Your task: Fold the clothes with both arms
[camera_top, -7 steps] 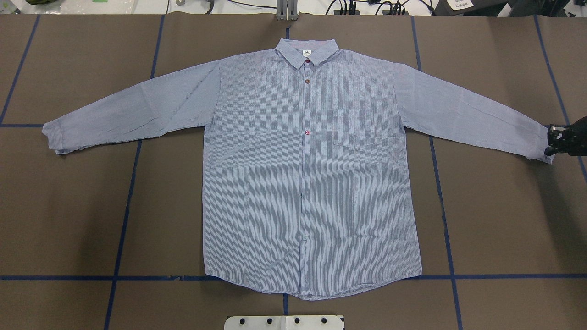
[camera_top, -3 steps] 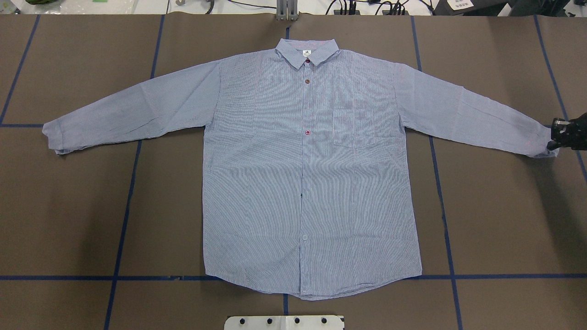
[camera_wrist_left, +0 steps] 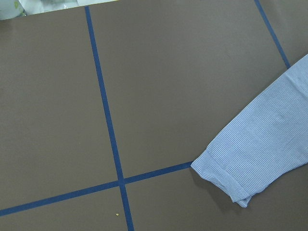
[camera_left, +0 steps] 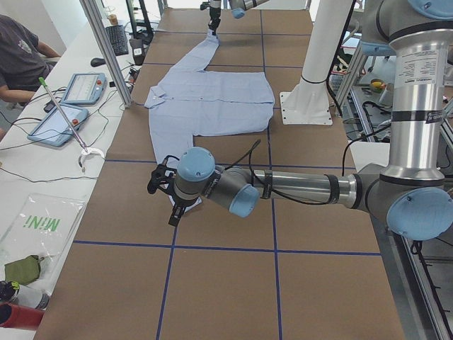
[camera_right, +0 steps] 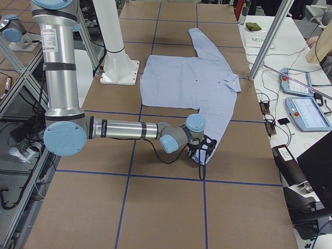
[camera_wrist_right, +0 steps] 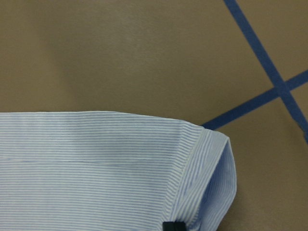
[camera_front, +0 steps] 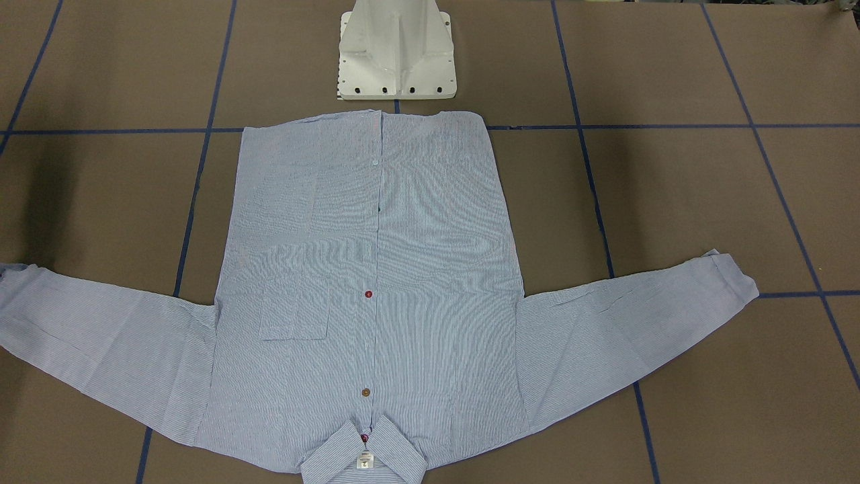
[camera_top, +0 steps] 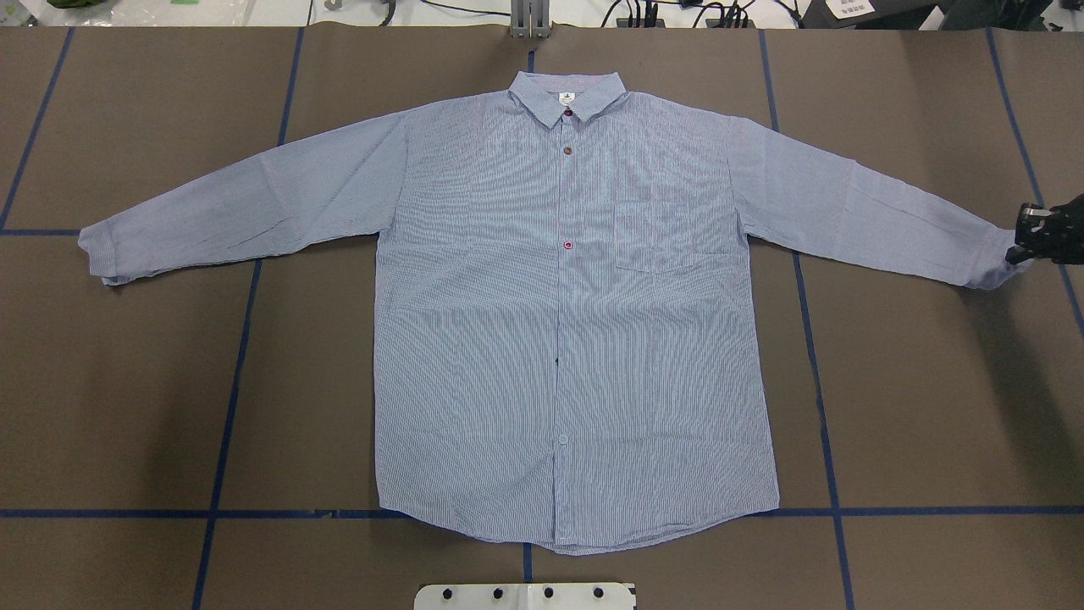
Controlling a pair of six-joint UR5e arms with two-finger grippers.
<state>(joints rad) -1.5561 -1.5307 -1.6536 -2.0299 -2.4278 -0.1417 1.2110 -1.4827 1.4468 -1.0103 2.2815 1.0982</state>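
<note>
Pinching right cuff (camera_wrist_right: 202, 183) of flat, face-up shirt (camera_top: 559, 339) on table (camera_top: 931, 407) with right gripper (camera_top: 1019, 246); hovering left gripper (camera_left: 161, 185) near left cuff (camera_wrist_left: 221, 173), fingers wide open. Probably best lifting low, carrying sleeve across chest smoothly.

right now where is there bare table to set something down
Bare table patches: robot-side of the left sleeve, left of the shirt body; robot-side of the right sleeve, right of the body. Crowded: the middle, under the shirt, and the right cuff, where the right gripper is.
</note>
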